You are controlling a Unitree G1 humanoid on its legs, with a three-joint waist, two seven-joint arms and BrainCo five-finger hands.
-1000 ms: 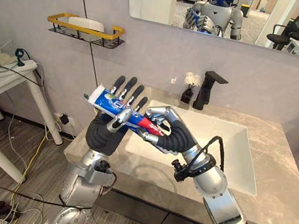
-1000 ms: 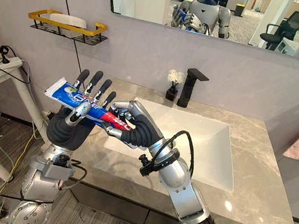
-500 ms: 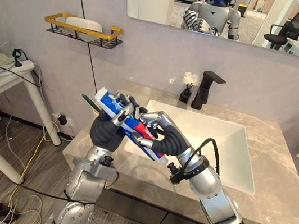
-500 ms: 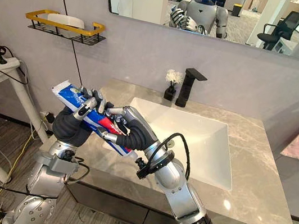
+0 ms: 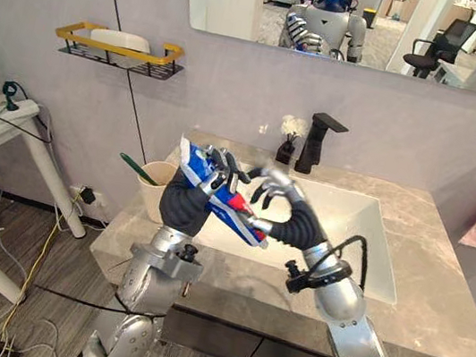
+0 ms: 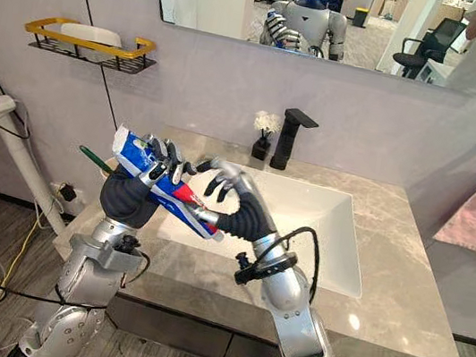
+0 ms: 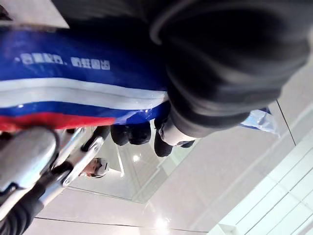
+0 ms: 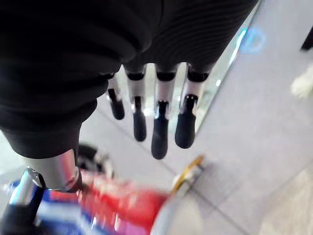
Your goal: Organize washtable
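Left eye view: handoff looks done. Right hand (image 5: 288, 215) has let go, its fingers now spread clear. Left hand (image 5: 185, 206) alone clamps the toothpaste tube (image 5: 227, 199), above the counter (image 5: 441, 297) beside the cup (image 5: 152, 190), its likely destination.

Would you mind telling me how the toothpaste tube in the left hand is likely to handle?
The toothpaste tube looks soft-walled and probably light, so it may dent where the left hand curls round it. Its glossy skin could slip, as the right hand is open near it.
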